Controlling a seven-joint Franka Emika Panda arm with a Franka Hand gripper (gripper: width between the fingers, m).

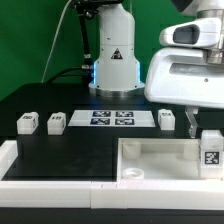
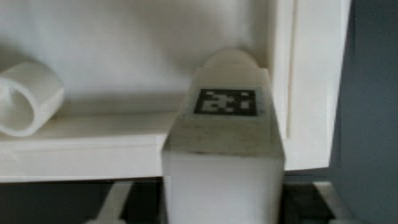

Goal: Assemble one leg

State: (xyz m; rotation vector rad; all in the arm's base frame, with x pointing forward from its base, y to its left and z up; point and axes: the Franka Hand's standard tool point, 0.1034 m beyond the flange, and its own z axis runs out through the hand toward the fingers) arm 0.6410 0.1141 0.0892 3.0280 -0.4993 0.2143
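My gripper (image 1: 203, 135) is at the exterior view's right, shut on a leg (image 1: 211, 150), a small white peg with a black-and-white tag. It holds the leg upright at the right end of the large white tabletop (image 1: 60, 160), which lies at the front. In the wrist view the held leg (image 2: 222, 140) fills the middle between my fingers (image 2: 118, 198), with the tabletop's wall (image 2: 107, 150) and a rounded socket (image 2: 27, 95) behind it. I cannot tell whether the leg touches the tabletop. Three more legs lie on the black table: two on the left (image 1: 27, 122) (image 1: 55, 122) and one on the right (image 1: 165, 119).
The marker board (image 1: 112, 119) lies on the table in front of the arm's base (image 1: 113, 70). A green backdrop closes the back. The tabletop spans the right half of the table's front edge.
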